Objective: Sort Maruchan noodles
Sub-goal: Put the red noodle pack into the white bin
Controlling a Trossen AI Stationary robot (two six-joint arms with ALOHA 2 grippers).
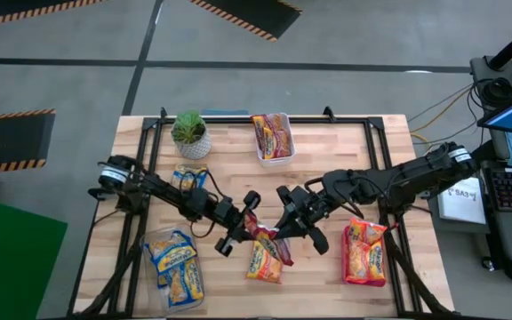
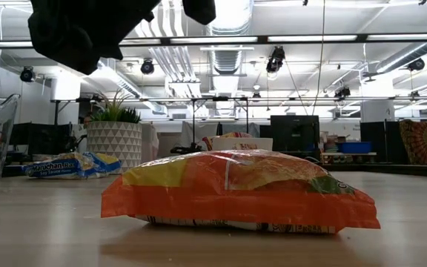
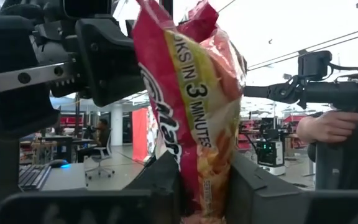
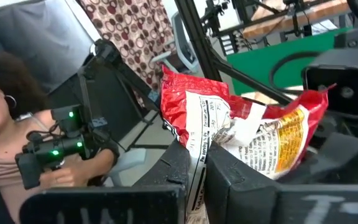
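Just below the high view's centre, the left gripper (image 1: 249, 220) and right gripper (image 1: 282, 224) meet over a red noodle packet (image 1: 262, 234). Both pinch it between nearly closed fingers, above an orange packet (image 1: 266, 260).

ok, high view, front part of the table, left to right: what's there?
Clear tub of blue packets → left gripper → red packet held between both grippers → right gripper → orange packets.
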